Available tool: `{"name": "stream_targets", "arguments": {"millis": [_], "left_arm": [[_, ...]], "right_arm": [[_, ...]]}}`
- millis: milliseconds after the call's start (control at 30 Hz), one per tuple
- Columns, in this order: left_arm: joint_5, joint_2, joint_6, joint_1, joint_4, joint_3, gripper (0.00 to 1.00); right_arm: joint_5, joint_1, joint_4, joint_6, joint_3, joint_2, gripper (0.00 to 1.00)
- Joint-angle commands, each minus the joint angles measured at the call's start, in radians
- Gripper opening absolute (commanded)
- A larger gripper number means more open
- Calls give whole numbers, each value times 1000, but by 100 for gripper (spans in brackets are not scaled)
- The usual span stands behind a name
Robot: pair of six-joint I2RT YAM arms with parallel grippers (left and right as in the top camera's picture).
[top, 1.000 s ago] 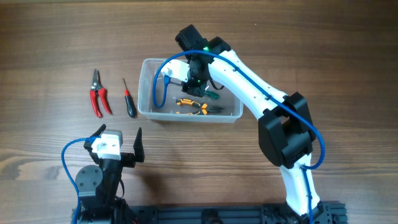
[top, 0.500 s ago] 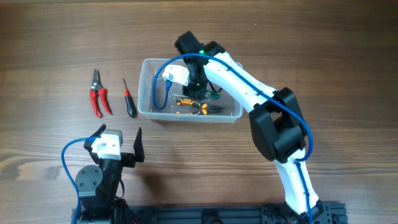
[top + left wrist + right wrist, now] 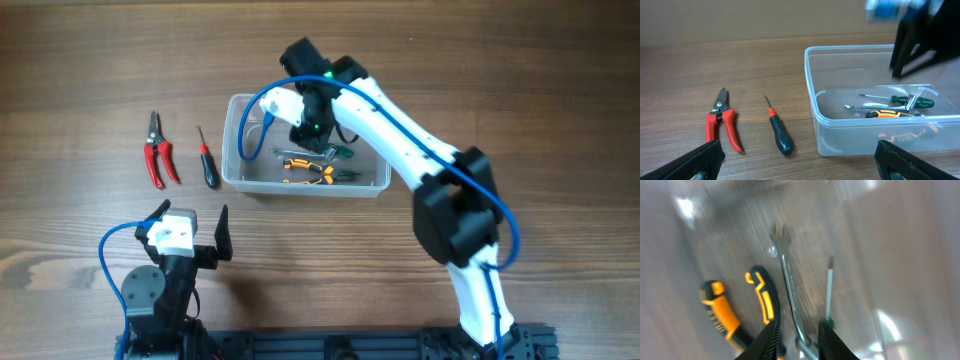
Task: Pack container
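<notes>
Table (image 3: 90, 60): brown wood grain; everything lies on it.
Pruners (image 3: 158, 150): red handles slightly spread, dark blades pointing far. They lie flat at the far left of the table.
Dark screwdriver (image 3: 206, 160): red collar, dark handle, tip pointing far. It lies just right of the pruners without touching them, and left of the container (image 3: 235, 178).
Pliers (image 3: 305, 172): orange-and-black handles toward the left. They lie flat on the container floor, on the near side.
Wrench (image 3: 865, 106): slim bare metal, open end toward the left, lying just beyond the pliers.
Green screwdriver (image 3: 912, 101): green handle at the right, thin shaft pointing left, lying beyond the wrench.
</notes>
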Motion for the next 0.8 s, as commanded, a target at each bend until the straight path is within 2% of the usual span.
{"name": "stream_targets", "arguments": {"millis": [0,100,200,333,400,500,567,633,733,767], "left_arm": [[12,-8,15,-6,2,-6,100],[12,-8,15,-6,2,-6,100],[12,-8,15,-6,2,-6,100],[12,-8,15,-6,2,-6,100],[12,-8,15,-6,2,-6,100],[12,-8,14,-6,2,-6,100],[12,-7,15,-6,2,-6,100],[12,-8,15,-6,2,-6,100],[12,-8,15,-6,2,-6,100],[12,-8,15,-6,2,-6,100]], "right_arm": [[31,-5,3,220,65,-241,31],[151,-58,-21,383,65,-377,31],[245,-203,-105,521,65,-488,36],[251,-480,-228,544,65,-534,41],[251,-599,-274,536,65,-532,54],[237,-763,-288,534,52,-528,55],[210,-817,-288,534,50,-526,57],[209,-852,-291,534,50,-526,72],[209,-860,-285,537,50,-526,99],[208,-860,-286,536,50,-526,100]]}}
